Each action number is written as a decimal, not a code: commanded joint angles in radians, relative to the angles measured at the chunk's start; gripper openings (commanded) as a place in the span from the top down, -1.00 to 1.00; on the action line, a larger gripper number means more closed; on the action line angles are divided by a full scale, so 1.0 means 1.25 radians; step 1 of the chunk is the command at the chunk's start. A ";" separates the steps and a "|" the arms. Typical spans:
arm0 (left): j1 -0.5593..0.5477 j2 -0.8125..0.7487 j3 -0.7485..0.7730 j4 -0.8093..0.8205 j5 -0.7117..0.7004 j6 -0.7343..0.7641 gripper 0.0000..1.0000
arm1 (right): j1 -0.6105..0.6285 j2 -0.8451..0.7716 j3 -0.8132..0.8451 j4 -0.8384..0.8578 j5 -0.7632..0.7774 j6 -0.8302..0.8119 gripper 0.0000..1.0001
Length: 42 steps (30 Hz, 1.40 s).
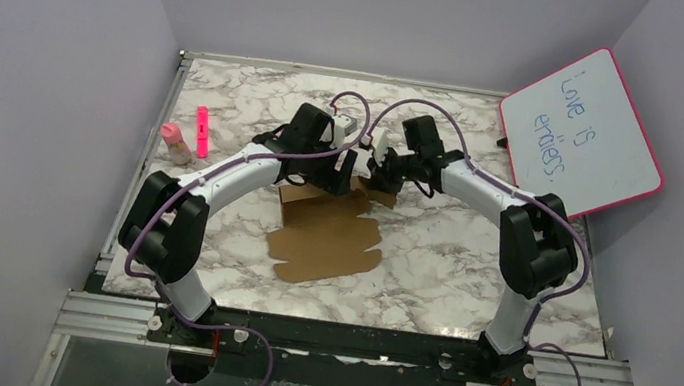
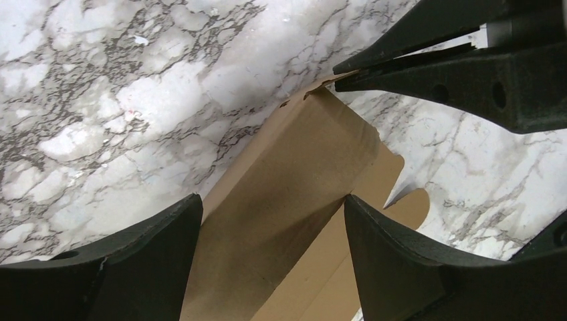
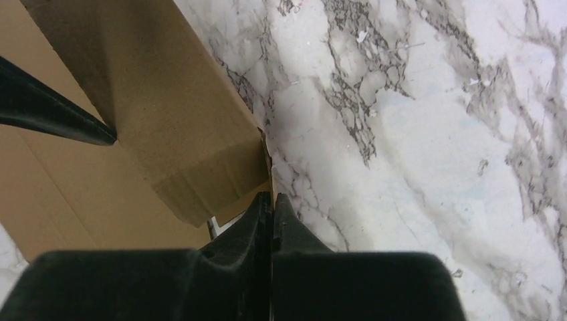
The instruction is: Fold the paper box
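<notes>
The paper box (image 1: 327, 236) is a flat brown cardboard sheet in the middle of the marble table, with its far panel raised. My left gripper (image 1: 340, 178) is open over that far end. In the left wrist view the raised panel (image 2: 287, 180) stands between the spread fingers of the left gripper (image 2: 271, 200), and the right-hand finger (image 2: 374, 241) touches its edge. My right gripper (image 1: 383, 171) is shut, pinching the panel's far corner. In the right wrist view the thin cardboard edge (image 3: 266, 167) runs into the right gripper's (image 3: 273, 196) closed tips. The same pinch shows at the right gripper (image 2: 336, 75) in the left wrist view.
A pink-framed whiteboard (image 1: 584, 131) leans against the wall at the back right. A pink marker (image 1: 202, 131) and a small pink-capped bottle (image 1: 174, 141) lie near the table's left edge. Grey walls close in on three sides.
</notes>
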 commanded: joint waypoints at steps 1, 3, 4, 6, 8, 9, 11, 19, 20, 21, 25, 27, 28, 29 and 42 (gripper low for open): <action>0.001 0.010 0.010 0.004 0.037 -0.024 -0.54 | -0.002 -0.054 -0.077 0.034 -0.010 0.102 0.94; 0.001 0.005 0.007 0.007 0.031 -0.029 -0.53 | -0.001 -0.070 -0.099 0.047 -0.003 0.126 0.94; 0.000 0.000 0.008 0.007 0.023 -0.030 -0.53 | 0.000 -0.080 -0.110 0.056 0.004 0.138 0.94; 0.000 -0.026 0.006 0.008 -0.013 -0.027 -0.53 | 0.003 -0.099 -0.138 0.078 0.008 0.147 0.94; 0.000 -0.065 -0.001 0.015 -0.061 -0.022 -0.54 | 0.006 -0.114 -0.163 0.103 0.017 0.154 0.94; 0.000 -0.089 -0.009 0.019 -0.087 -0.020 -0.54 | 0.006 -0.116 -0.168 0.109 0.018 0.156 0.94; -0.010 -0.140 -0.025 0.031 -0.154 -0.012 -0.57 | 0.007 -0.117 -0.176 0.119 0.020 0.162 0.94; -0.139 -0.329 -0.131 0.093 -0.409 -0.039 -0.64 | 0.015 -0.149 -0.198 0.146 0.029 0.175 0.95; -0.156 -0.342 -0.149 0.106 -0.414 -0.054 -0.64 | 0.016 -0.153 -0.201 0.149 0.031 0.173 0.95; -0.163 -0.353 -0.164 0.115 -0.419 -0.073 -0.64 | 0.017 -0.157 -0.203 0.150 0.036 0.171 0.95; -0.170 -0.372 -0.237 0.180 -0.428 -0.154 -0.63 | 0.021 -0.164 -0.212 0.162 0.044 0.171 0.95; -0.171 -0.372 -0.272 0.215 -0.427 -0.198 -0.58 | 0.022 -0.165 -0.217 0.165 0.048 0.171 0.95; -0.172 -0.369 -0.292 0.239 -0.423 -0.213 -0.56 | 0.022 -0.166 -0.218 0.164 0.050 0.172 0.95; -0.174 -0.365 -0.309 0.265 -0.419 -0.222 -0.55 | 0.022 -0.166 -0.219 0.164 0.053 0.172 0.95; -0.227 -0.263 -0.299 0.398 -0.476 -0.177 -0.25 | 0.029 -0.145 -0.217 0.170 0.051 0.172 0.95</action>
